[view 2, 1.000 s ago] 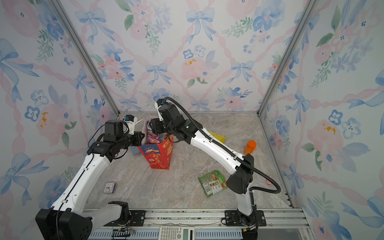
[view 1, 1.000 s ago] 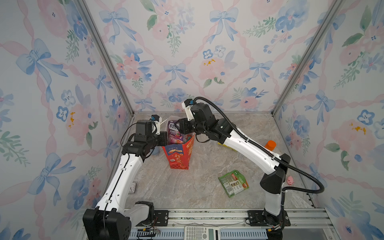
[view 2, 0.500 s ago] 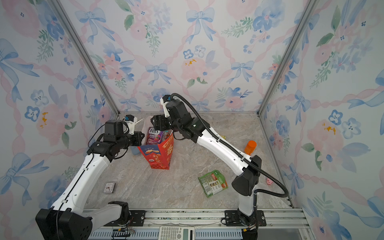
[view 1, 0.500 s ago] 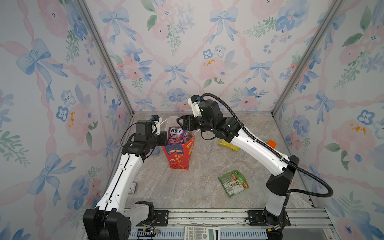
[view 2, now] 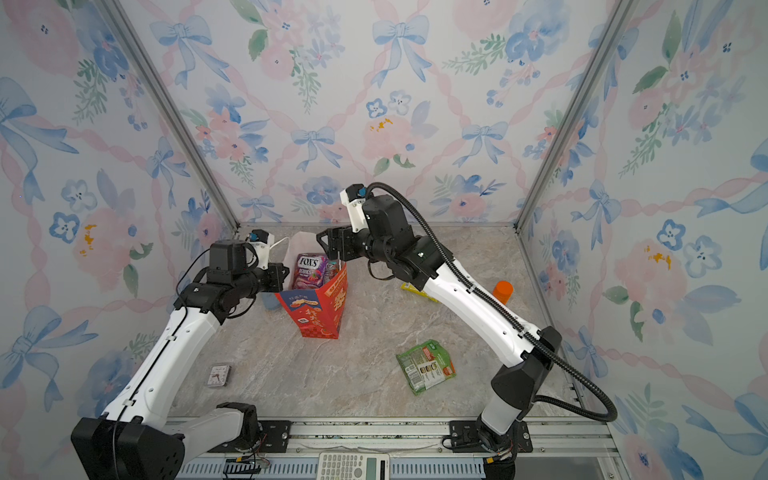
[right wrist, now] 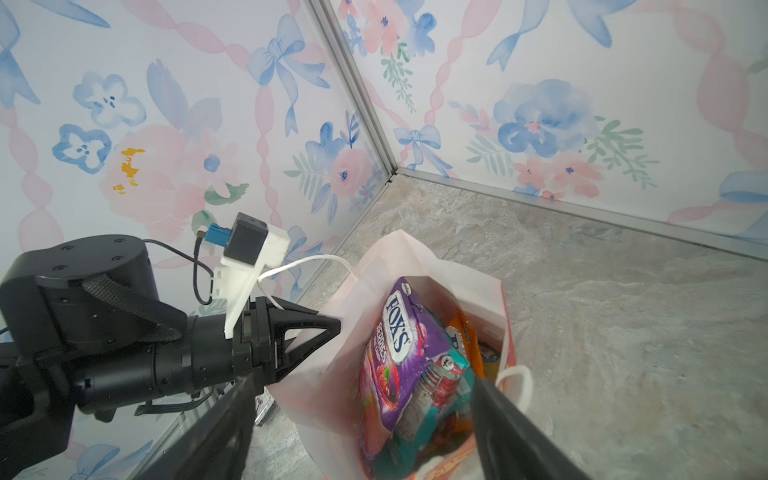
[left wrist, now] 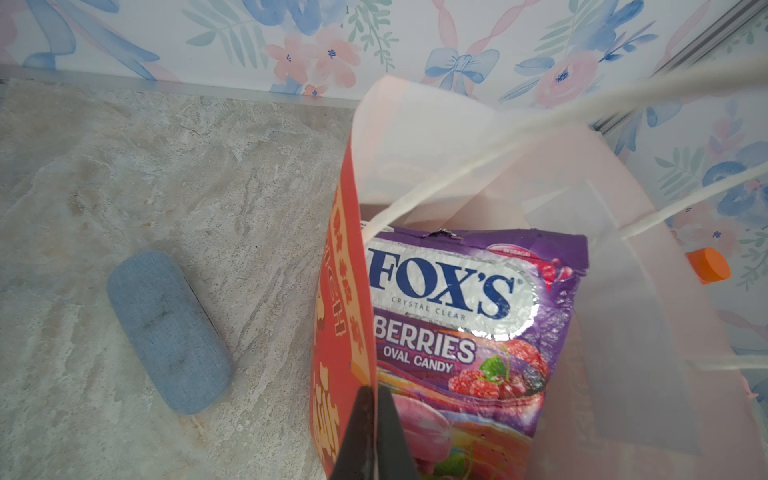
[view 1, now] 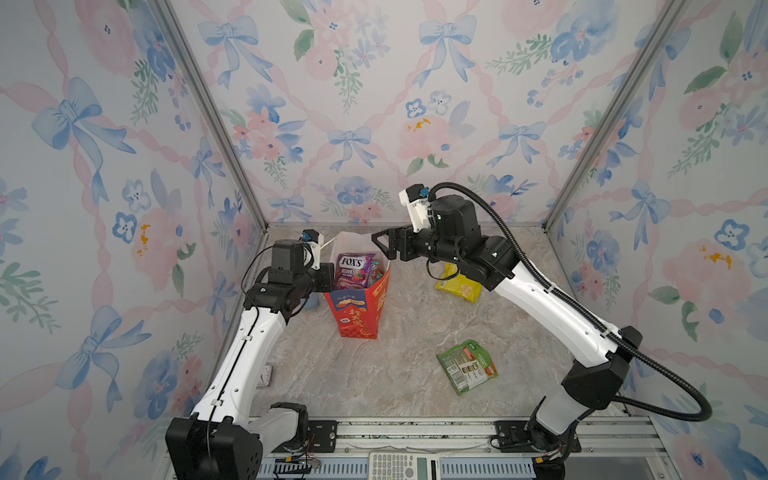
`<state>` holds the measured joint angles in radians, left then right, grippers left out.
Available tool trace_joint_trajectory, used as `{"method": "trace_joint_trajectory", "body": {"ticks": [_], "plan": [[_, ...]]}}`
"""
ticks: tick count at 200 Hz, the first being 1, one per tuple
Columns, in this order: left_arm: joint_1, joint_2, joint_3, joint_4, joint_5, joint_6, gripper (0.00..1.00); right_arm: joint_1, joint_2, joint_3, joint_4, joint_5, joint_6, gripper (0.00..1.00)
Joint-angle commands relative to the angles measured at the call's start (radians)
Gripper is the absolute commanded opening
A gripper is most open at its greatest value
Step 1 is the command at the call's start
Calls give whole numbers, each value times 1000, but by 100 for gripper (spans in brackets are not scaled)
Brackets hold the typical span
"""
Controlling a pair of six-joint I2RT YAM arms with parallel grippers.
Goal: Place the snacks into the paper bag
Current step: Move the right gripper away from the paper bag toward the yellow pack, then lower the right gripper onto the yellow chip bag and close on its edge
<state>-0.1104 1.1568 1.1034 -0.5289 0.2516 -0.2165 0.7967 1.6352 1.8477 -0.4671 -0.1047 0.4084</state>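
Marble-look tabletop inside floral-papered walls is carrying everything; paper bag is standing upright toward the back left, mouth gaping, white lining showing

Left gripper is pinching the bag's left wall at the rim, jaws closed flat on the red paper, so that arm is acting as the holder

Right gripper is hovering just above the right side of the bag's mouth, jaws spread wide, carrying nothing

Purple FOX'S packet is sitting on end inside the bag, top edge sitting below the rim, a teal packet wedged beside it

Two snacks are lying outside the bag:
- green packet, flat at the front right, well apart from the bag, turned askew to the table edge
- yellow packet, back right, partly hidden under the right forearm, long axis running roughly across the table

Judgement: both are lying on the right arm's side, back from its open jaws toward that arm's own base; the yellow one is nearer, and the left arm is tied up with the bag, so the right arm is looking like the one to fetch
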Motion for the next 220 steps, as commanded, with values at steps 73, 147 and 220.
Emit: {"method": "trace_joint_trajectory", "body": {"ticks": [73, 147, 220], "plan": [[-1, 10, 20, 27, 15, 14, 0, -354, -300, -462, -4, 72, 144, 86], [-1, 11, 18, 25, 12, 7, 0, -561, -258, -739, 29, 86, 165, 83], [-1, 13, 20, 27, 16, 3, 0, -672, -59, -772, 147, 42, 144, 79]]}}
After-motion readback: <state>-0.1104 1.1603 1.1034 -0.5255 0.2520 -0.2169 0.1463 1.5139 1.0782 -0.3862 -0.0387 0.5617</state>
